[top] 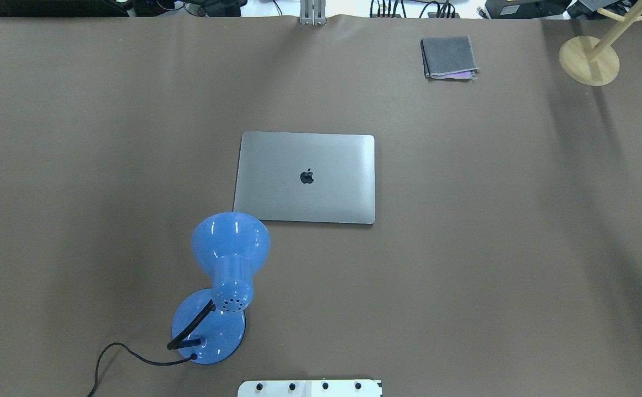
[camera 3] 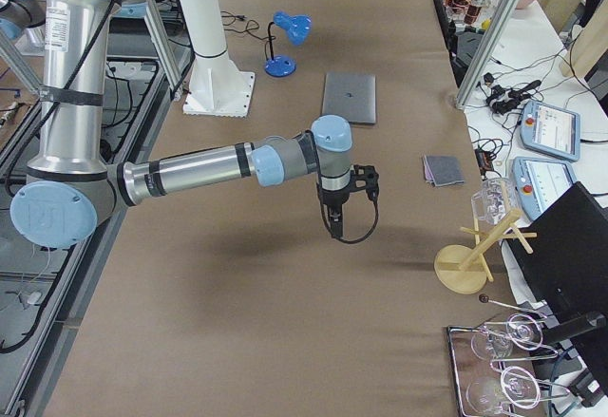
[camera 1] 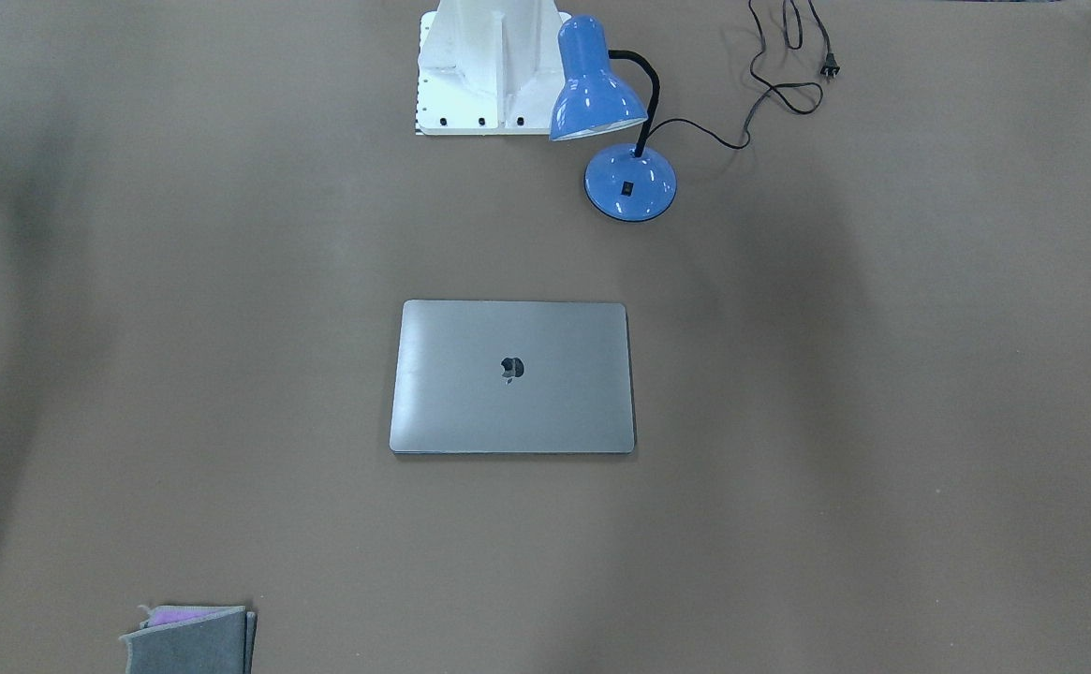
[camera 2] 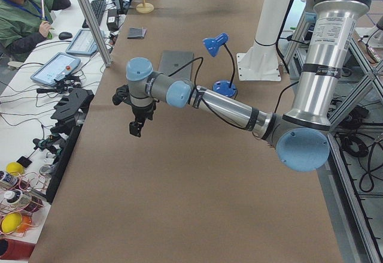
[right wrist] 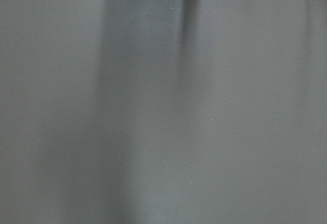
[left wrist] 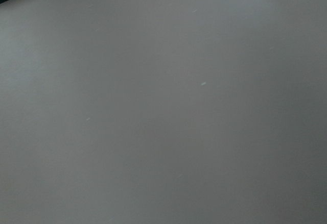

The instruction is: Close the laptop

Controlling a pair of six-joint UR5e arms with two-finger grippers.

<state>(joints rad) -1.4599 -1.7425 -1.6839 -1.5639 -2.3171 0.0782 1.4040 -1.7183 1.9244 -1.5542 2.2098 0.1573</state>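
The space-grey laptop (camera 1: 512,376) lies shut and flat in the middle of the brown table, lid up with the dark apple logo showing; it also shows in the overhead view (top: 305,177). My left gripper (camera 2: 136,130) hangs above bare table far off to the laptop's left side, and I cannot tell whether it is open or shut. My right gripper (camera 3: 334,227) hangs above bare table far off to the laptop's right side, and I cannot tell its state either. Both wrist views show only bare brown table.
A blue desk lamp (top: 230,242) stands between the laptop and the robot's white base (top: 309,388), its shade over the laptop's near left corner, its cord trailing left. A folded grey cloth lies at the far side. A wooden stand (top: 589,60) is far right.
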